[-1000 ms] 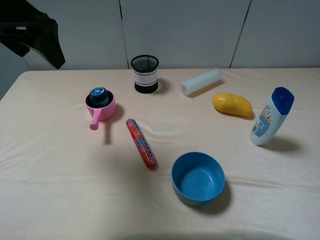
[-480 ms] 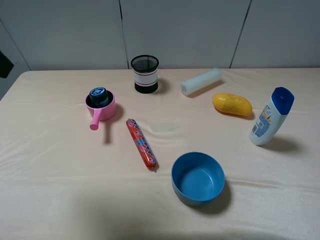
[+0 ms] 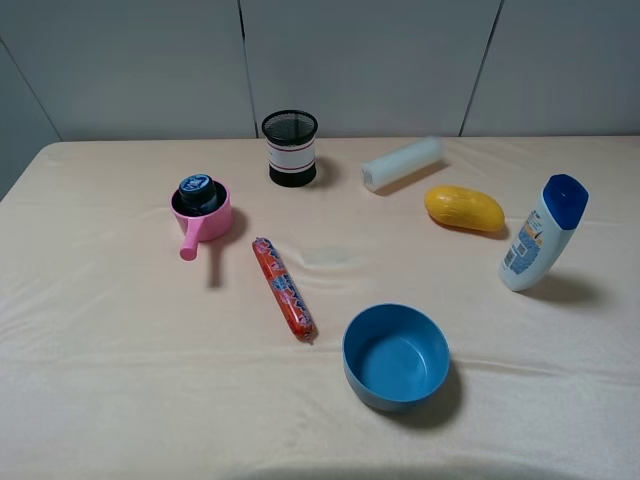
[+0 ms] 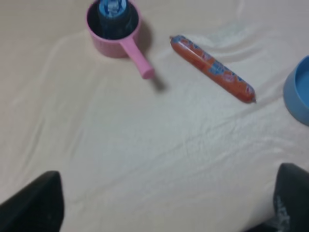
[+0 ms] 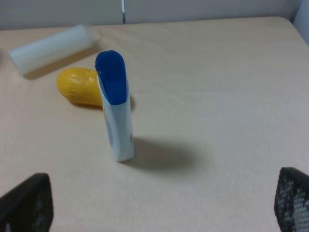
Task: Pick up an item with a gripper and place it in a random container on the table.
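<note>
The small dark blue jar (image 3: 198,193) stands upright inside the pink saucepan-shaped cup (image 3: 212,222) at the left middle of the cream table (image 3: 100,350). In the left wrist view the jar (image 4: 114,12) sits in the cup (image 4: 110,44), far from my left gripper (image 4: 169,171), which is open and empty, with dark fingers (image 4: 38,203) at the frame corners. My right gripper (image 5: 165,174) is open and empty, well away from the white lotion bottle (image 5: 116,111). Neither arm shows in the exterior high view.
A black mesh cup (image 3: 290,148) stands and a white cylinder (image 3: 401,163) lies at the back. A yellow object (image 3: 464,208) and the white lotion bottle (image 3: 540,235) are at the right. A red sausage (image 3: 283,287) and a blue bowl (image 3: 396,357) lie in the middle front.
The left arm, seen at the top left one second ago, has pulled back out of the exterior high view. The jar and cup have not moved.
</note>
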Controlling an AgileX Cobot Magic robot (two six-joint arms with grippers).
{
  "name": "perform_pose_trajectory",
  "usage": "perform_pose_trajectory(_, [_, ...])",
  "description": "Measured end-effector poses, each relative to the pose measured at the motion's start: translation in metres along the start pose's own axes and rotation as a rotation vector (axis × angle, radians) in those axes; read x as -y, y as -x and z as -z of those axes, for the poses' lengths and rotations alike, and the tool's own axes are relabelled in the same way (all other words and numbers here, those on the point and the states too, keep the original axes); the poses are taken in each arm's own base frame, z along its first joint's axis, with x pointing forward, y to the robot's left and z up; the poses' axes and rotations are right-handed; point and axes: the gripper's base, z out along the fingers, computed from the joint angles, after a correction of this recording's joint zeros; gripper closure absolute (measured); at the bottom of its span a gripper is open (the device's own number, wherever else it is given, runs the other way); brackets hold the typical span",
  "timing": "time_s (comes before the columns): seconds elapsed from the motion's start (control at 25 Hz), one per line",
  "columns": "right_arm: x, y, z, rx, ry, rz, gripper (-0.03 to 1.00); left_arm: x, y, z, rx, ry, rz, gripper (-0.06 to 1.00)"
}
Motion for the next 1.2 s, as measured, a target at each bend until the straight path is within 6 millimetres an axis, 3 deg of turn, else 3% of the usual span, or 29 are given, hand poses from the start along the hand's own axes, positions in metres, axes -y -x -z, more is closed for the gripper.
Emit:
perform_pose_trajectory(0.28, [0.000, 0.000, 0.000, 0.000, 0.000, 0.000, 0.27, 0.002, -0.046, 0.009, 0.088, 0.007, -0.007, -0.04])
perform_pose_trajectory(0.68, [0.000, 0.000, 0.000, 0.000, 0.000, 0.000, 0.27, 0.002, -0.104, -0.017, 0.109, 0.157, 0.123, -0.05])
perform_pose_trajectory(0.92, [0.000, 0.000, 0.000, 0.000, 0.000, 0.000, 0.27, 0.003, -0.122, -0.034, 0.201, 0.229, 0.164, -0.05])
perform_pose_trajectory(1.2, [0.000, 0.000, 0.000, 0.000, 0.000, 0.000, 0.27, 0.002, -0.121, -0.036, 0.214, 0.238, 0.159, -0.05])
